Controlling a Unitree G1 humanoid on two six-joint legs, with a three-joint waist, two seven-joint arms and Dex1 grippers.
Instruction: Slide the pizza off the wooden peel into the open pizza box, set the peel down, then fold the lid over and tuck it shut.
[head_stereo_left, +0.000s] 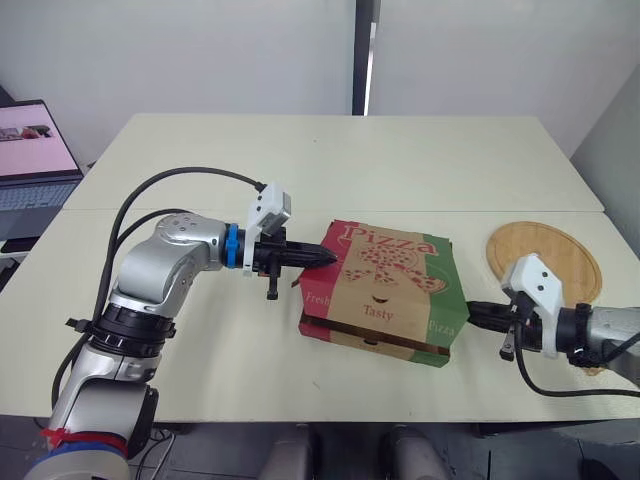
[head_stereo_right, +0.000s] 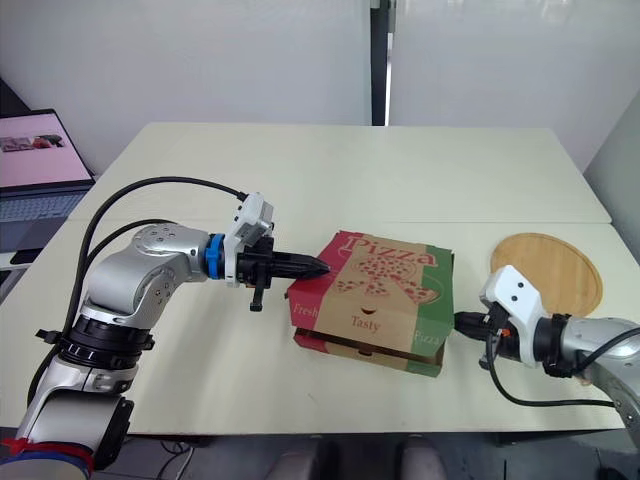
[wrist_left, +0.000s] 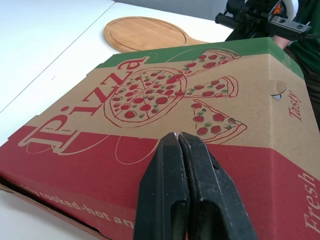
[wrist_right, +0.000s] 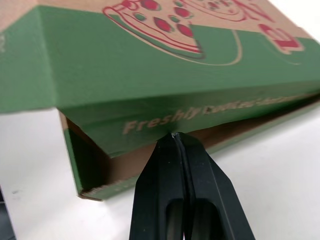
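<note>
The flat cardboard pizza box (head_stereo_left: 385, 285), printed red, brown and green, is set mid-way on the cream table (head_stereo_left: 330, 160). Its long axis is laid left to right, slightly skewed, with the "Tasty" front turned toward the robot. The lid is lowered, but a gap is left along the green side. The left gripper (head_stereo_left: 330, 258), clenched empty, is held at the red corner. The right gripper (head_stereo_left: 472, 312), likewise clenched, is held at the green flap. The round wooden peel (head_stereo_left: 560, 250) is laid flat near the box's right.
</note>
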